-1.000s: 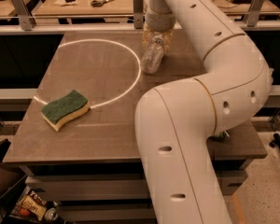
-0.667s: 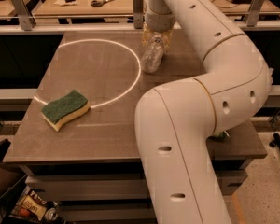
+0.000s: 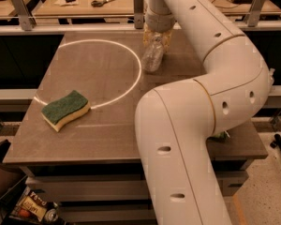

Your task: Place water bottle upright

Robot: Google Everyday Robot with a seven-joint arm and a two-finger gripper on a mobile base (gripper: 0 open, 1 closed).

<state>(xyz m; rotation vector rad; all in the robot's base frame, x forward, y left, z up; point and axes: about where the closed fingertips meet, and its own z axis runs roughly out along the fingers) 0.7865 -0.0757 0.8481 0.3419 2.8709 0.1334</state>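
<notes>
The tool (image 3: 157,35) hangs over the far edge of the worktop (image 3: 107,139), about midway along it, at the end of the arm (image 3: 210,83) that loops up from the near right corner. It is clamped on the far end of the bottle (image 3: 152,57). The bottle lies on its side, its near end pointing toward the near edge and slightly left, at or just above the worktop beside the right side of a pale ring (image 3: 84,43) marked on the surface. A green and yellow sponge (image 3: 65,109) lies near the left edge, touching the ring's near left part, well apart from the bottle.
</notes>
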